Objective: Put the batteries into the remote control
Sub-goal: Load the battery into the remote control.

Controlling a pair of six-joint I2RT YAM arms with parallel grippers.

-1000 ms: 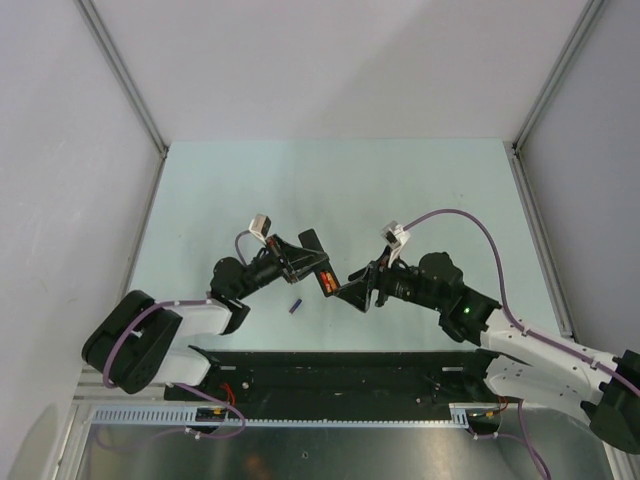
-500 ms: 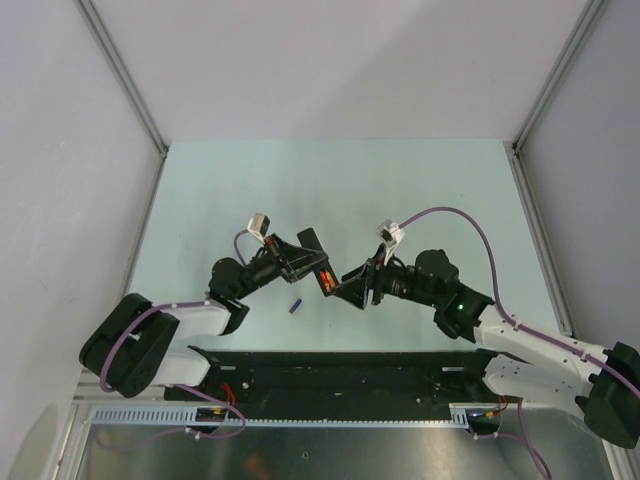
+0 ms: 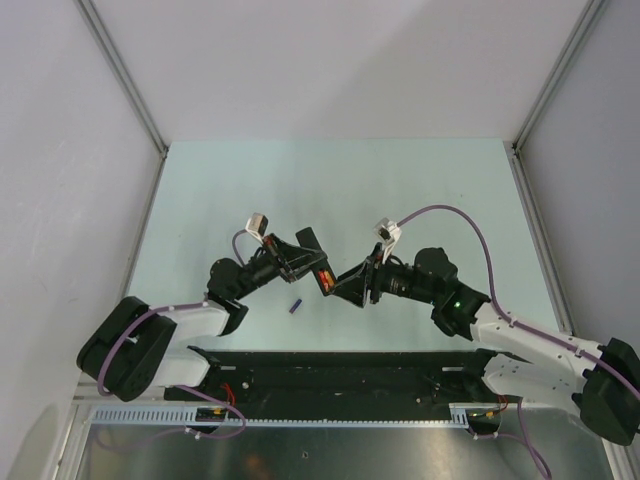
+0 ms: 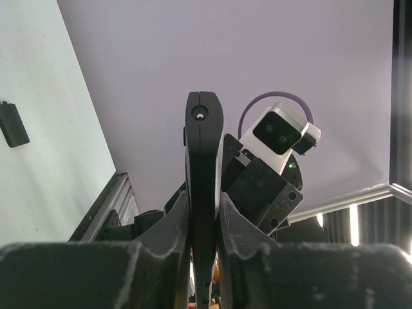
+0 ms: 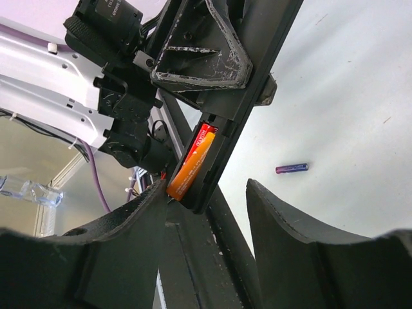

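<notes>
My left gripper (image 3: 300,262) is shut on the remote control (image 3: 311,243), a slim black bar held above the table. In the left wrist view the remote (image 4: 204,148) stands edge-on between the fingers (image 4: 168,226). In the right wrist view its open recess (image 5: 222,138) holds a red battery and an orange one (image 5: 192,165). My right gripper (image 5: 206,193) is open, its jaws either side of the remote's lower end, the left fingertip (image 5: 145,203) close to the orange battery's end. A blue-purple battery (image 5: 291,168) lies loose on the table, also in the top view (image 3: 295,306).
A small flat black piece (image 4: 13,123) lies on the pale green table (image 3: 420,190). Metal frame rails (image 3: 120,70) and grey walls bound the table. The black base plate (image 3: 330,370) of the arms runs along the near edge.
My right gripper has moved a little left, closer onto the remote's lower end. The left gripper and remote have barely shifted. The loose battery has not moved.
</notes>
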